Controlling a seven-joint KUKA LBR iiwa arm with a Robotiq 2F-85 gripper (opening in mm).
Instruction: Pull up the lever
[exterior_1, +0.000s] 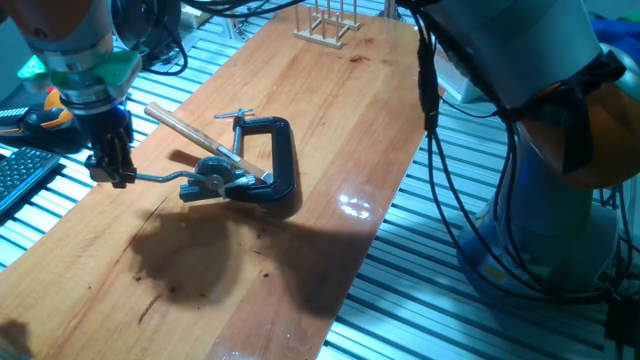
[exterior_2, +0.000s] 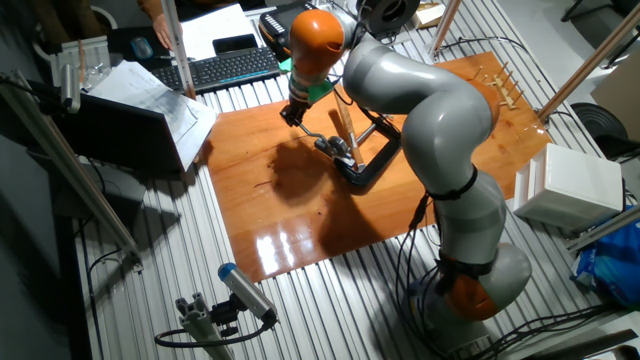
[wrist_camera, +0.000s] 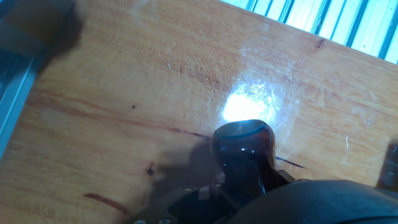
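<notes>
Nearest the hand camera, the lever's dark red-brown knob (wrist_camera: 244, 144) fills the lower middle, glossy and rounded, above the wooden table (wrist_camera: 124, 74). From the fixed views, my gripper (exterior_1: 112, 172) sits at the knob end of the lever (exterior_1: 168, 179), whose thin bent metal arm runs to a small silver hub (exterior_1: 212, 172) beside the black C-clamp (exterior_1: 280, 160). A pale-handled hammer (exterior_1: 190, 128) lies across the clamp. My fingers appear closed around the knob, though the actual contact is hidden, so I cannot tell for certain. I judge the lever light but stiff, pivoting at the hub. The polished knob looks slippery; it is the right place to hold, squarely across its widest part. Lifting should follow the arc about the hub, lest the thin arm bend or the knob slip free.
</notes>
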